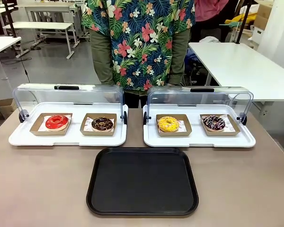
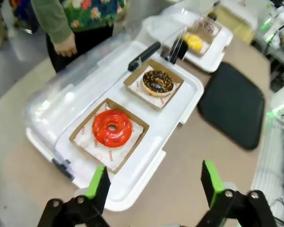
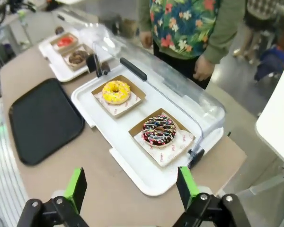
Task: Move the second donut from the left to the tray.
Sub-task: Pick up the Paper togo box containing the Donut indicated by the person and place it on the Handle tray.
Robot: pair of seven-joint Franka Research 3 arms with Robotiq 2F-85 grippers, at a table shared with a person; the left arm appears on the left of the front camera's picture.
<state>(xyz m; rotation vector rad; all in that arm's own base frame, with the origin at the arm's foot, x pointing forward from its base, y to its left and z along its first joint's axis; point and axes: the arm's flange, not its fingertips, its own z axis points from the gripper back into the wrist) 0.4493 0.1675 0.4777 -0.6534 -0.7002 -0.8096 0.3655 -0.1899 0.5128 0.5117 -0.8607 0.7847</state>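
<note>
The choc donut w/ pale bits (image 1: 102, 124) lies flat, hole up, in its small brown box (image 1: 98, 134) on the left white tray (image 1: 71, 139). It's at 3 o'clock from the red donut (image 1: 57, 122) & 11 o'clock from the big black tray (image 1: 142, 182); it's round, so no long side. The left gripper (image 2: 155, 177) & right gripper (image 3: 131, 182) both have jaws wide open, holding nothing

the person (image 1: 137, 42) was cut off at 12 o'clock in the front view, legs hidden behind the clear lids (image 1: 68, 97). in the left wrist view the far donuts (image 2: 195, 41) at 1 o'clock were blurred, and the left hand (image 2: 155, 166) was cut off at 6 o'clock. print on the paper (image 2: 106, 153) was too small to read.
</note>
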